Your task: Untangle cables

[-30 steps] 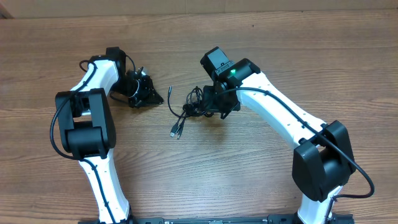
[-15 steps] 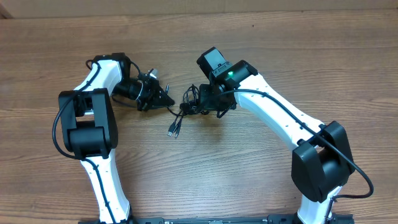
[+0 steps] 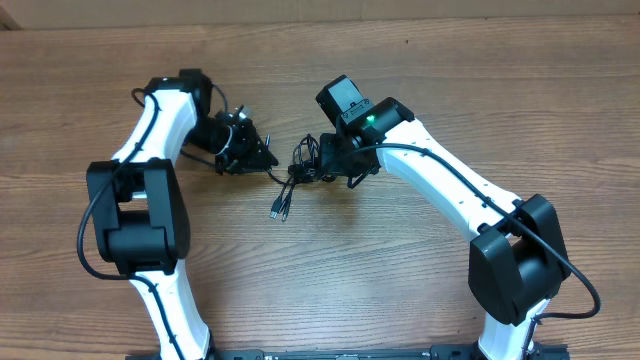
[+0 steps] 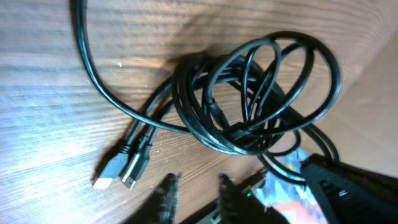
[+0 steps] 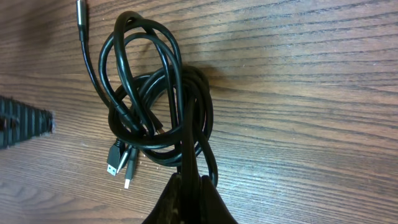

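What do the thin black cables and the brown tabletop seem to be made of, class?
The thin black cables: probably rubber or plastic sheathing, smooth, glossy; highlights along the bends. The brown tabletop: wood or wood-look laminate, matte; streaky grain lines show.

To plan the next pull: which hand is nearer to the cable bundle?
Right. The right hand pinches a strand of the cable bundle; the left hand is just beside it.

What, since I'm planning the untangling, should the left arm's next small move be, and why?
Probably ease the left gripper onto the coiled bundle: its jaws stand open close by it, while the right gripper is shut on the knotted cables.
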